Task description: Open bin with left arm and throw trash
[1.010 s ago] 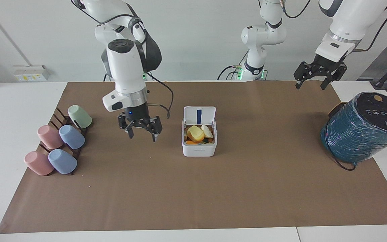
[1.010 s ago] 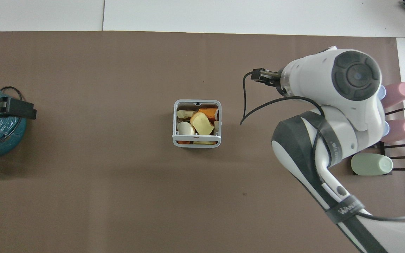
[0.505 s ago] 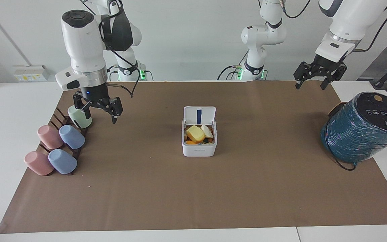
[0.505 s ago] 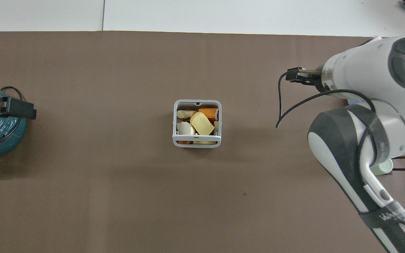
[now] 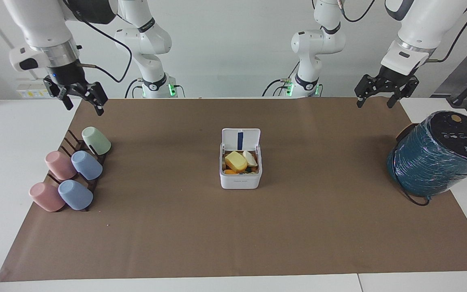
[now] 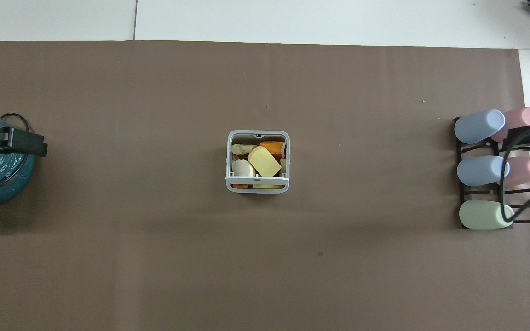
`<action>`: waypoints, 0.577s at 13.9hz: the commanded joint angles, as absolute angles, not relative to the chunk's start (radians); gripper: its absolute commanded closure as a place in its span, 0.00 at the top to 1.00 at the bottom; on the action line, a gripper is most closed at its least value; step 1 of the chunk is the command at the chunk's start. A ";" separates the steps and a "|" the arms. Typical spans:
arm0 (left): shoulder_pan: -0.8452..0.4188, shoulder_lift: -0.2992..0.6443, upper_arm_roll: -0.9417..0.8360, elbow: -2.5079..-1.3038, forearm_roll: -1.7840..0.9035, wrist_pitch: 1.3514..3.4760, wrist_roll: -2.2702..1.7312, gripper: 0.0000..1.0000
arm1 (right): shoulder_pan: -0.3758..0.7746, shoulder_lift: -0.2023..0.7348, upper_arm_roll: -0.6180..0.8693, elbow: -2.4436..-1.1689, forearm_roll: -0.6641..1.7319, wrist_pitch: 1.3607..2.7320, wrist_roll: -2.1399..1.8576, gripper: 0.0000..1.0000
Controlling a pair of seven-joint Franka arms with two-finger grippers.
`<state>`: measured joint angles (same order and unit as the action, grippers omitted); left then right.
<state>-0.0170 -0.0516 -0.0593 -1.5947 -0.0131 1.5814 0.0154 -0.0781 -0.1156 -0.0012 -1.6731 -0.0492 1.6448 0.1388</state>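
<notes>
The white bin (image 5: 240, 181) stands at the middle of the brown mat with its lid (image 5: 240, 139) hinged up on the side nearer the robots. In it lie the trash pieces: a yellow wedge (image 5: 236, 161), a pale cream oval (image 5: 250, 158) and an orange lump (image 5: 229, 172). The overhead view shows the bin's rim (image 6: 256, 187), the wedge (image 6: 265, 162) and the orange lump (image 6: 273, 147). My right gripper (image 5: 82, 101) is open and empty, raised by the cup rack at the right arm's end. My left gripper (image 5: 375, 98) is open and empty, waiting raised by the teal cylinder at the left arm's end.
Several pastel cups lie on a dark rack (image 5: 73, 142) at the right arm's end, the green cup (image 5: 95, 140) nearest the robots. A large teal wrapped cylinder (image 5: 440, 156) stands at the left arm's end, with a cable beside it.
My right gripper has swung from beside the bin toward the right arm's end, past the green cup, and has risen. The left arm, the bin and the trash have not moved.
</notes>
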 commanded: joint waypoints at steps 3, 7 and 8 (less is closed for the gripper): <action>0.006 -0.083 -0.063 -1.635 0.009 1.589 0.026 1.00 | -0.063 -0.107 -0.017 -1.638 -0.035 1.588 0.095 1.00; 0.011 -0.086 -0.063 -1.635 0.011 1.589 0.034 1.00 | -0.061 -0.112 -0.011 -1.657 -0.026 1.586 0.097 1.00; 0.011 -0.086 -0.063 -1.637 0.011 1.589 0.032 1.00 | -0.061 -0.110 -0.008 -1.660 -0.025 1.583 0.095 1.00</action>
<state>-0.0037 -0.0543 -0.0560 -1.6011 -0.0109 1.5809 0.0173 -0.0582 -0.1086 -0.0107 -1.6543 -0.0480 1.5992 0.1113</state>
